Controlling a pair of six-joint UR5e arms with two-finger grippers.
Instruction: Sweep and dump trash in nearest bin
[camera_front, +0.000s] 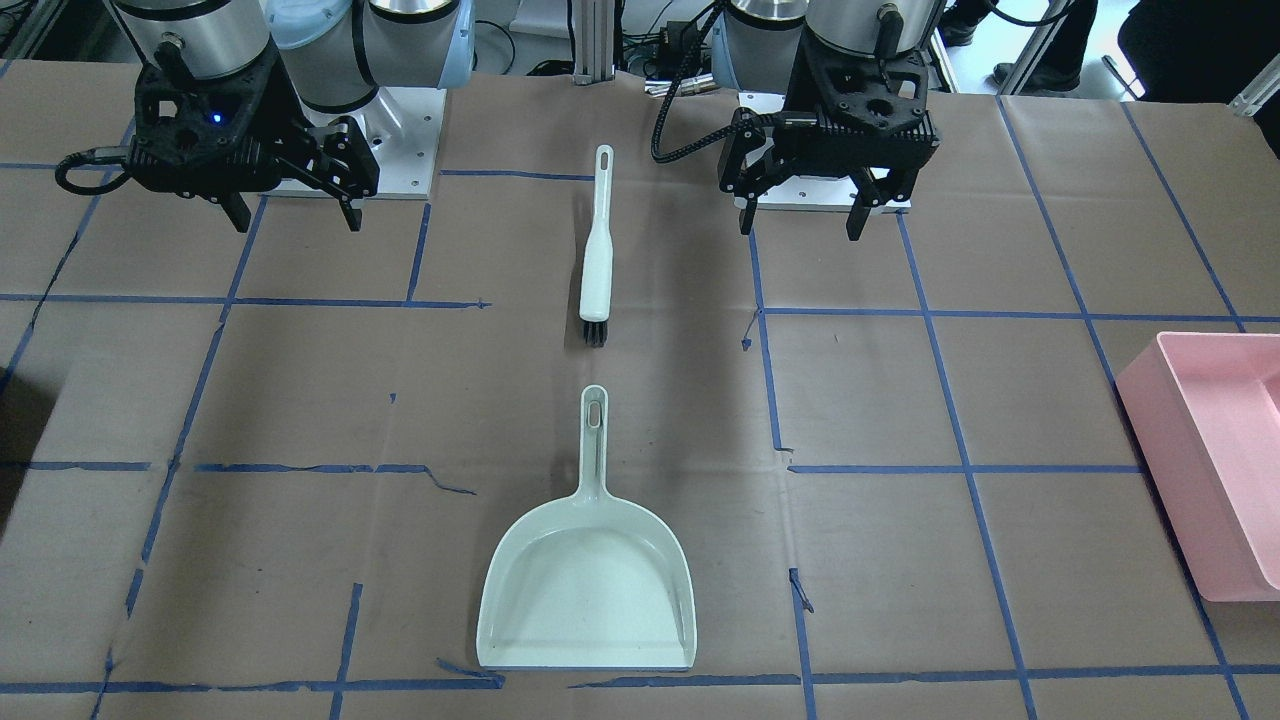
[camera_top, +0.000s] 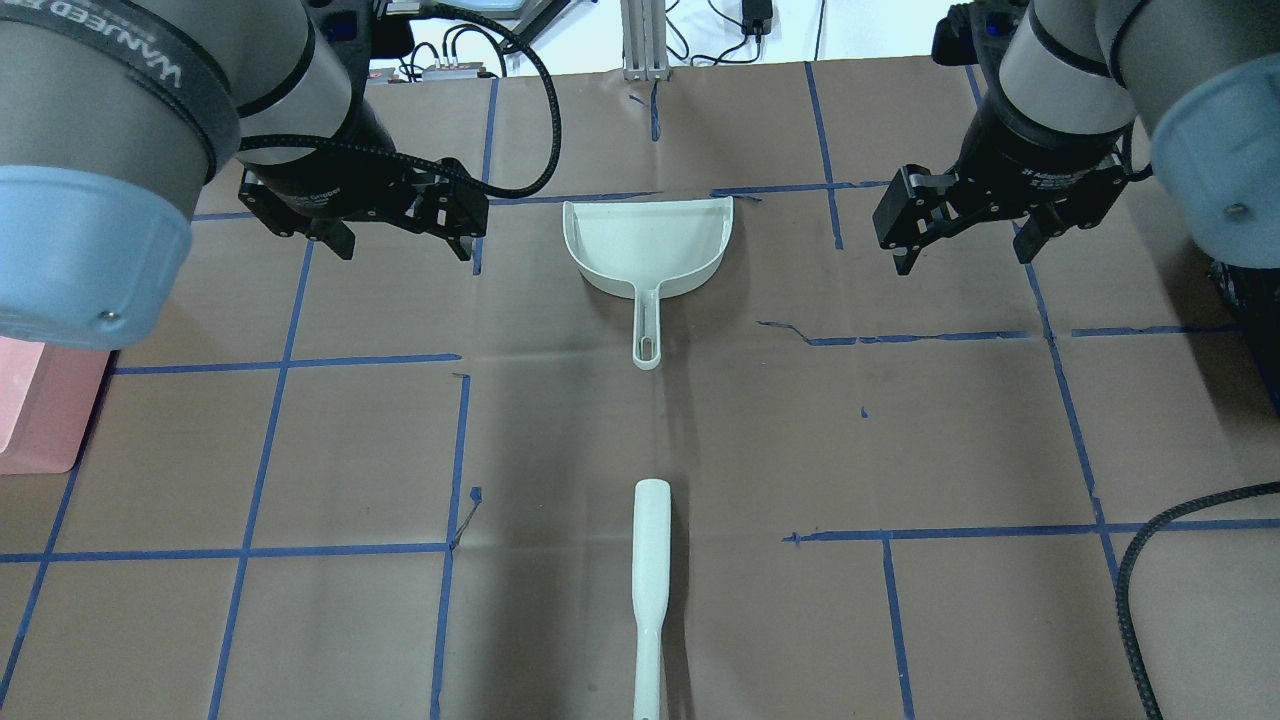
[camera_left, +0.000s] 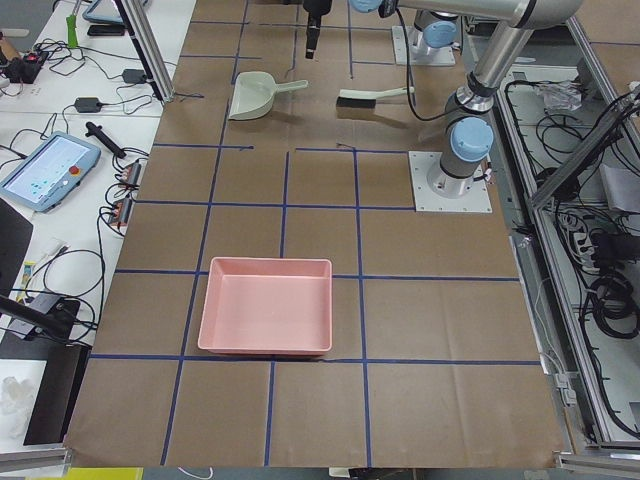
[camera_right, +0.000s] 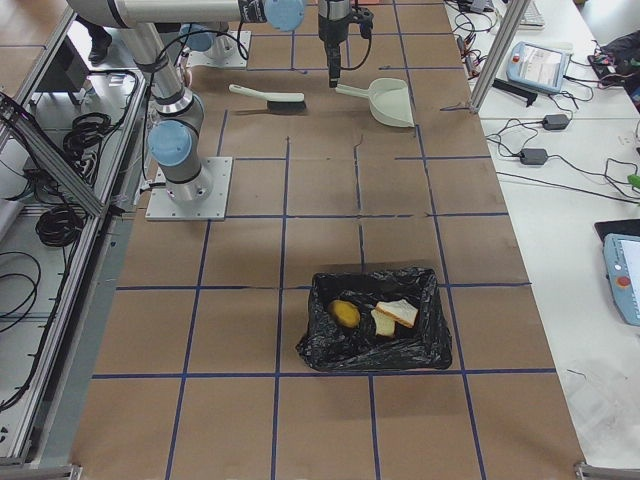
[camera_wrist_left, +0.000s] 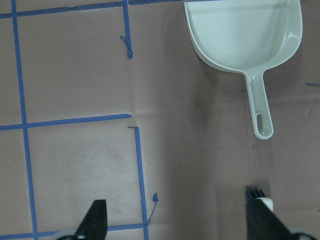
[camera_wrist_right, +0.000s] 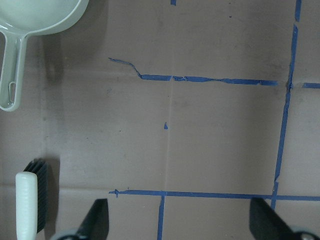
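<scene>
- Trash (camera_right: 392, 315) is seen inside the black-lined bin (camera_right: 330, 355) (dumping judged done).
- Brush (camera_front: 596, 250) and dustpan (camera_front: 588, 580) are therefore laid flat mid-table.
- Left gripper (camera_front: 800, 228) and right gripper (camera_front: 296, 222) are held spread, empty.

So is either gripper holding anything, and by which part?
Nothing. Left gripper and right gripper hang open, empty; brush and dustpan lie untouched.

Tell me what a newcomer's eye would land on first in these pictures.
The pale green dustpan and the brush lie in line at the middle of the table, untouched, between the left claw and the right claw, both open. At the robot's right end, a black-lined bin already holds two bread pieces and a round yellow lump. An empty pink tray sits at the left end.
</scene>
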